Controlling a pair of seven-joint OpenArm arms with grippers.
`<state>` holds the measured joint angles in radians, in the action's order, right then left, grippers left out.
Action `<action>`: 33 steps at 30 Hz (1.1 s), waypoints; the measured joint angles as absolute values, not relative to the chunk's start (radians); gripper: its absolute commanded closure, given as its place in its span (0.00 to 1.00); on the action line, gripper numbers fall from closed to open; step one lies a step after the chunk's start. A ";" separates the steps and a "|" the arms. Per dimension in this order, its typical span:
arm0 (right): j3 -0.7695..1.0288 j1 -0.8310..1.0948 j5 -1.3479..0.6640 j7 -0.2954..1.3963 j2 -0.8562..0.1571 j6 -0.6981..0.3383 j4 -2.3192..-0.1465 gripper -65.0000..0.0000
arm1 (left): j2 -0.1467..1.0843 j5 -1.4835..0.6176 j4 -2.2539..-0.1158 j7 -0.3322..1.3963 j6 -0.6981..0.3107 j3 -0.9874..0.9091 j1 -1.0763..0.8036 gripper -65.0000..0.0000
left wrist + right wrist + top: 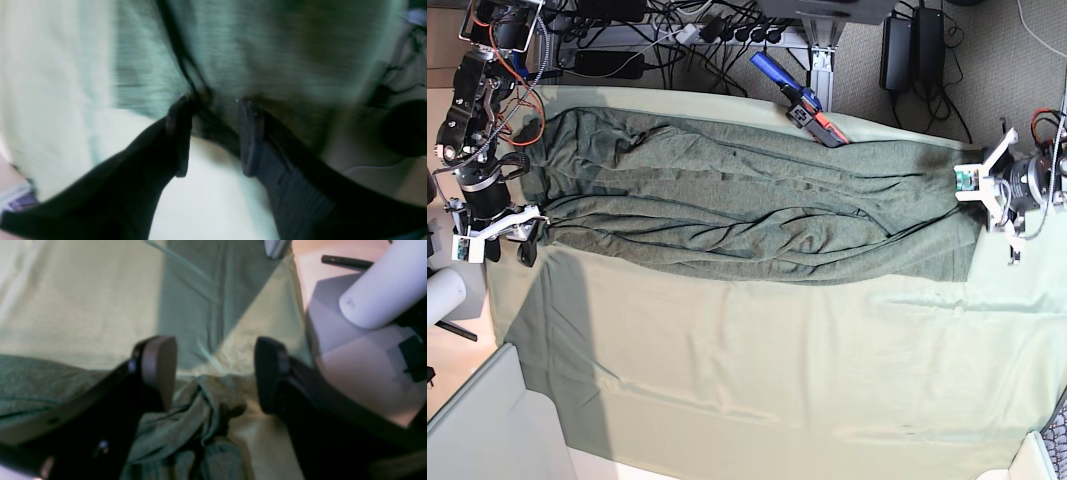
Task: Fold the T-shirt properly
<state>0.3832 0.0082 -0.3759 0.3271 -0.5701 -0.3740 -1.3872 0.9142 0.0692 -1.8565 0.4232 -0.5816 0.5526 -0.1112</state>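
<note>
Both claws spread, holding nothing: left claw (213, 136) at shirt (747, 200) edge, right claw (213, 373) over bunched end, prob. so it lies flat for folding.

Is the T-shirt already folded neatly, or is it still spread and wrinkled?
Still spread and wrinkled. In the base view the T-shirt lies stretched across the table cloth in long loose creases, with no neat fold.

Left gripper (213, 136) at the table's right edge, jaws parted, right gripper (215, 373) at the left edge, jaws wide apart
</note>
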 measured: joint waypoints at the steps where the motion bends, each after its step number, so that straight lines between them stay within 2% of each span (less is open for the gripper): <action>1: 0.383 0.008 -0.376 0.327 -0.570 -0.374 -1.387 0.43 | 0.914 0.063 -1.856 0.431 -0.545 0.553 -0.116 0.60; 5: 0.383 0.008 -0.376 0.336 -0.570 -0.374 -1.387 0.43 | 0.914 0.067 -1.857 0.517 -0.387 0.548 -0.107 0.60; 10: 0.383 0.009 -0.376 0.342 -0.570 -0.374 -1.387 0.43 | 0.887 -0.059 -1.857 0.532 -0.355 0.440 -0.107 0.60; 13: 0.383 0.008 -0.377 0.342 -0.570 -0.374 -1.387 0.43 | 0.849 -0.212 -1.857 0.579 -0.399 0.335 -0.107 0.59; 16: 0.383 0.008 -0.376 0.342 -0.570 -0.374 -1.387 0.43 | 0.781 -0.477 -1.848 0.685 -0.486 0.207 -0.107 0.49; 19: 0.383 0.008 -0.376 0.346 -0.570 -0.374 -1.387 0.43 | 0.690 -0.703 -1.773 0.786 -0.543 0.093 -0.107 0.47; 26: 0.383 0.009 -0.377 0.364 -0.570 -0.374 -1.387 0.43 | 0.537 -0.897 -1.502 0.873 -0.567 -0.212 -0.108 0.47; 33: 0.383 0.009 -0.377 0.368 -0.570 -0.374 -1.387 0.43 | 0.490 -1.032 -1.429 0.940 -0.607 -0.261 -0.111 0.47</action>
<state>0.3832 0.0086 -0.3767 0.3676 -0.5701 -0.3740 -1.3872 0.4904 -1.0317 -1.4288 0.9398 -0.6075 -0.2611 -0.1108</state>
